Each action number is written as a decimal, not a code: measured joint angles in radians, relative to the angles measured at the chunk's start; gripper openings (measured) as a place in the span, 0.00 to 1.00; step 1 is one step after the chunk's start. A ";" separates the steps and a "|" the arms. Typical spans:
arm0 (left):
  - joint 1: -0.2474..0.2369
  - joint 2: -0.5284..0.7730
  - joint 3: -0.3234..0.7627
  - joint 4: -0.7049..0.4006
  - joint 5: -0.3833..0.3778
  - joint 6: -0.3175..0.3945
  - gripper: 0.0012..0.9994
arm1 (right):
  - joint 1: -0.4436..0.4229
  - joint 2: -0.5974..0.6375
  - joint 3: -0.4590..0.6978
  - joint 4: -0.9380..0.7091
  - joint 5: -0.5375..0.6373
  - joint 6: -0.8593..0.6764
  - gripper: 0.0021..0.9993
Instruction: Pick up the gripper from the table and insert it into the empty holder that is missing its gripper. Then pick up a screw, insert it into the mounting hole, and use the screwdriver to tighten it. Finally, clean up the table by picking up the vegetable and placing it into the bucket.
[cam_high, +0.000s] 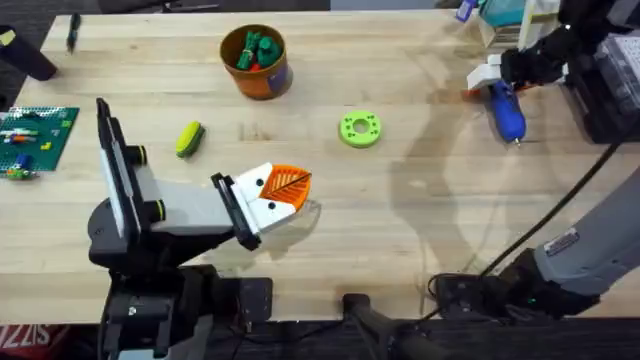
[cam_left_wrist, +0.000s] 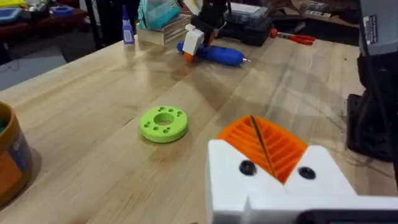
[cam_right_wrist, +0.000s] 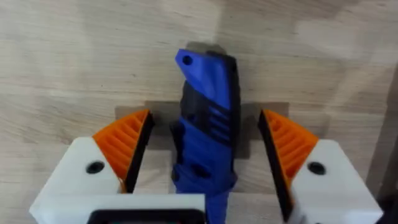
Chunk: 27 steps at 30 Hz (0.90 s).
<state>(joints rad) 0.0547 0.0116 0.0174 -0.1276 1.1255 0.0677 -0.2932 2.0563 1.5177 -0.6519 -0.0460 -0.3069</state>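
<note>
Straddling screwdriver (cam_right_wrist: 205, 118), right gripper (cam_right_wrist: 205, 155) spread, pads either side of blue body, apparently not yet touching. Screwdriver lies flat at table's far right, long axis running between fingers, metal tip toward near edge. Left gripper (cam_high: 285, 190) pressed together, well apart, near table middle. Right arm nearer.

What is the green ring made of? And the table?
The green ring looks like matte plastic, maybe 3D-printed: even bright colour, neat round holes, no shine. The table looks like pale wood with a smooth finish: long grain lines and joined planks show.
</note>
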 joint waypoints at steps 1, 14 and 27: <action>0.000 0.000 0.000 0.000 0.000 0.000 0.01 | 0.000 0.000 0.000 -0.002 0.000 0.000 0.99; 0.000 0.000 0.000 0.000 0.000 0.000 0.01 | 0.000 0.001 0.005 -0.021 0.000 0.000 0.87; 0.000 0.000 0.000 0.000 0.000 0.000 0.01 | 0.000 0.001 0.010 -0.050 0.002 0.000 0.81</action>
<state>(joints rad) 0.0547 0.0116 0.0174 -0.1276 1.1255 0.0677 -0.2932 2.0571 1.5280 -0.7022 -0.0440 -0.3073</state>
